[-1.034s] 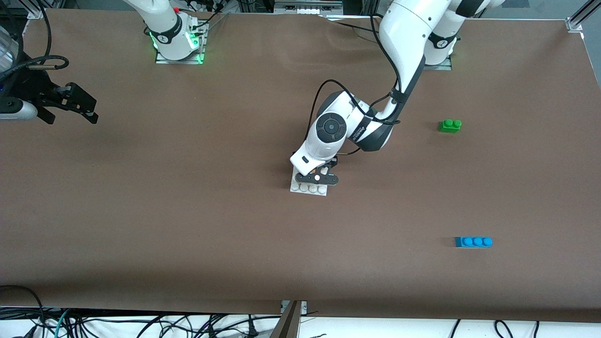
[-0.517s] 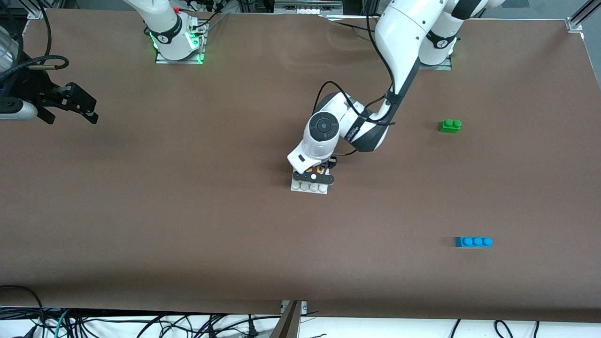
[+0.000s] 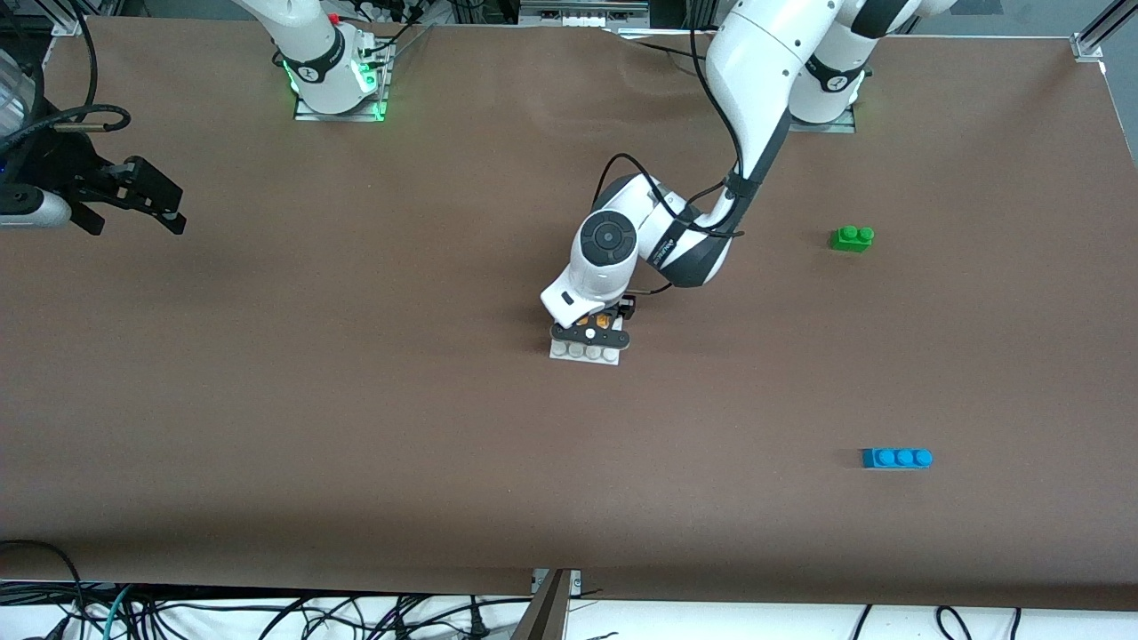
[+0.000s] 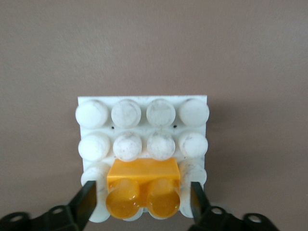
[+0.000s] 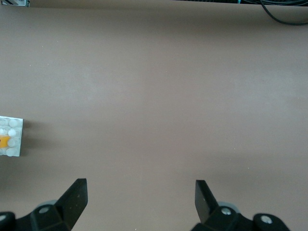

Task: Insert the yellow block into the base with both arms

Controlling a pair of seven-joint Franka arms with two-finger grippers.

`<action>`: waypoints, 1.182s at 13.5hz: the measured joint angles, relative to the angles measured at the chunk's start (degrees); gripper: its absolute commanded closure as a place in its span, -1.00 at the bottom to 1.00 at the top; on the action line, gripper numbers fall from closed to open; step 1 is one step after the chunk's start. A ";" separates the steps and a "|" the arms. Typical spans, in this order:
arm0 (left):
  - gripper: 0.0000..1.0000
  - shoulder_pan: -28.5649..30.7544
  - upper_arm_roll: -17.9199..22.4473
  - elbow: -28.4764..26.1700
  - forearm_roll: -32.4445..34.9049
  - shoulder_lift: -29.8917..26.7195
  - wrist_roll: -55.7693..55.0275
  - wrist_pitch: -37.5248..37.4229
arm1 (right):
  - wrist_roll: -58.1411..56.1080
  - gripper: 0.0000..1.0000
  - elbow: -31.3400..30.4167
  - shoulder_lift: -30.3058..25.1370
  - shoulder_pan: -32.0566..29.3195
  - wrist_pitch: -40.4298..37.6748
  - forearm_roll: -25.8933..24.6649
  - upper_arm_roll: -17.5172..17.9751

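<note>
The yellow block sits on the white studded base, in the second row from the base's edge under my left gripper. The gripper's fingers stand on either side of the block with a small gap on each side, open. In the front view the left gripper hangs low over the base at mid table, and a bit of the yellow block shows under the hand. My right gripper waits open and empty over the right arm's end of the table, its open fingers in the right wrist view, which shows the base farther off.
A green two-stud brick lies toward the left arm's end of the table. A blue three-stud brick lies at that same end, nearer to the front camera. The left arm's black cable loops above its wrist.
The left hand has stayed nearly in place over the base. The right arm and the loose bricks have not moved.
</note>
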 measured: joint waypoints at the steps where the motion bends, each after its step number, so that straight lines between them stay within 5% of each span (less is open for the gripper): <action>1: -1.00 0.19 0.47 0.74 0.00 -0.80 -0.11 -1.13 | 0.00 -0.98 0.00 0.00 0.00 0.00 0.00 0.00; 8: -1.00 9.97 2.15 2.49 0.00 -17.10 -0.02 -24.20 | 0.00 -0.98 0.01 0.01 0.00 0.00 0.00 0.00; 16: -1.00 25.62 2.31 2.09 0.00 -25.34 3.06 -29.66 | 0.00 -0.98 0.02 0.01 0.00 0.00 0.00 0.00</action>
